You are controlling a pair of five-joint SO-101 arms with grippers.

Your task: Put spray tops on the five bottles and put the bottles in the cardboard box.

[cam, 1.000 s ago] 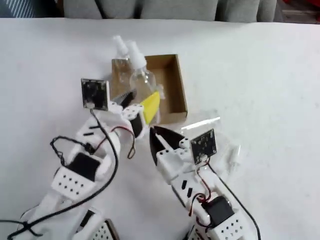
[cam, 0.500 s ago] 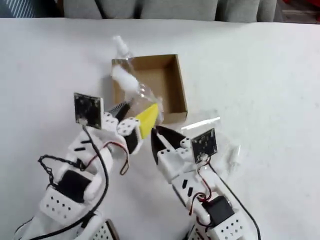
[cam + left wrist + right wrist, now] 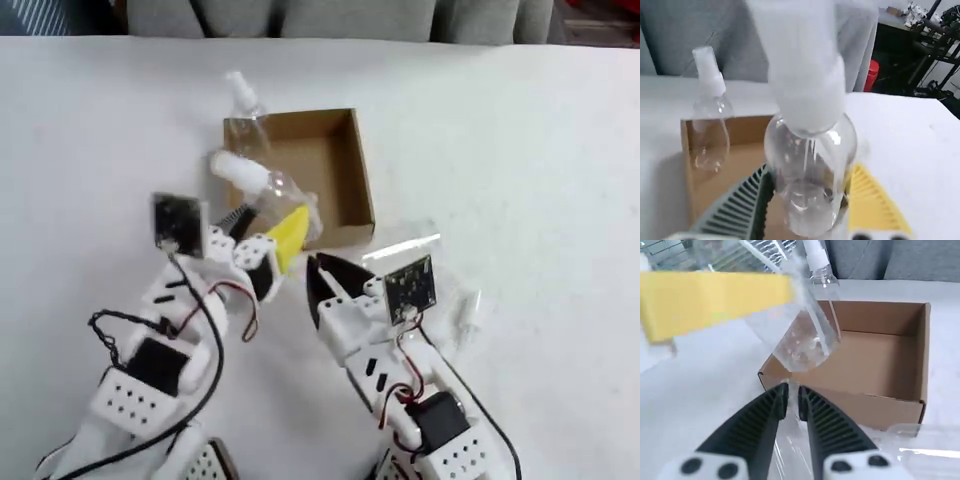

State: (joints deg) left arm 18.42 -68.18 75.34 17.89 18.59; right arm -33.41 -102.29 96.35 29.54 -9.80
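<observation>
**High view, with both wrist views.** My left gripper is clamping the held bottle around its lower body. The grey finger is pressing one side and the yellow finger the other. The held bottle is clear and is wearing a white spray top. It is tilting, with the top pointing toward 10 o'clock. Its body is hanging over the 8 o'clock edge of the cardboard box.

The box is sitting open on the white table. A standing bottle, also fitted with a spray top, is resting upright in the box's 10 o'clock corner, apart from the held bottle.

My right gripper is hovering just outside the box at its 6 o'clock side, near the yellow finger. Its two black fingers are drawn almost together, leaving a narrow slit between them. I cannot tell whether anything is lying in that slit.

A lying bottle, clear and on its side, is resting on the table at 5 o'clock from the box, just beside my right arm. What looks like a loose spray top is lying farther out at 4 o'clock, on the table and well apart from the box.
</observation>
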